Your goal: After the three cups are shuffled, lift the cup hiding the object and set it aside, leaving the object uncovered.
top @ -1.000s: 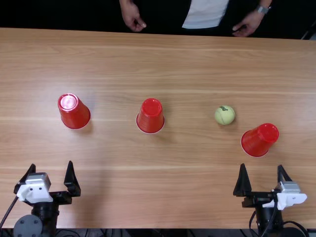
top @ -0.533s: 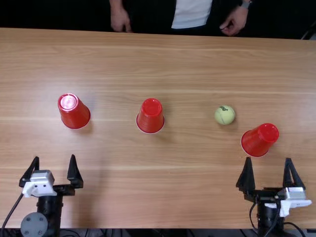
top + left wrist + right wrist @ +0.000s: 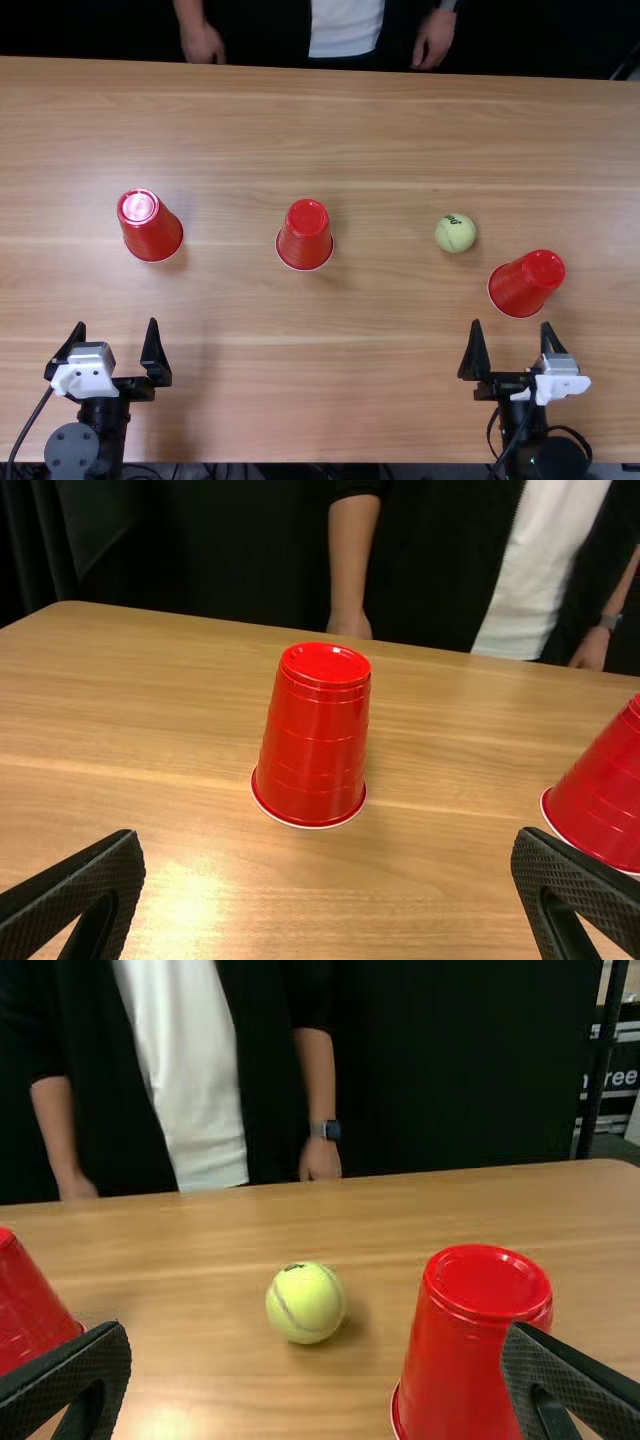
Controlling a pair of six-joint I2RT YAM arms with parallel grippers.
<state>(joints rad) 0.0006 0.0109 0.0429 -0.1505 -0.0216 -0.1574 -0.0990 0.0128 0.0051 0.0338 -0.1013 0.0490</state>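
Observation:
Three red cups stand upside down on the table: a left cup (image 3: 149, 226) (image 3: 313, 738), a middle cup (image 3: 305, 235) (image 3: 604, 790) (image 3: 25, 1303) and a right cup (image 3: 526, 283) (image 3: 468, 1345). A yellow-green tennis ball (image 3: 455, 233) (image 3: 305, 1302) lies uncovered between the middle and right cups. My left gripper (image 3: 113, 345) (image 3: 320, 900) is open near the front edge, in front of the left cup. My right gripper (image 3: 509, 348) (image 3: 320, 1380) is open near the front edge, just in front of the right cup. Neither holds anything.
A person stands across the table's far edge (image 3: 320, 66), hands (image 3: 204, 45) hanging at the edge, touching nothing. Bare wood lies between the cups and toward the back.
The right gripper has shifted left along the front edge. The left gripper has edged slightly right. The person across the table has moved left. Cups and ball stay put.

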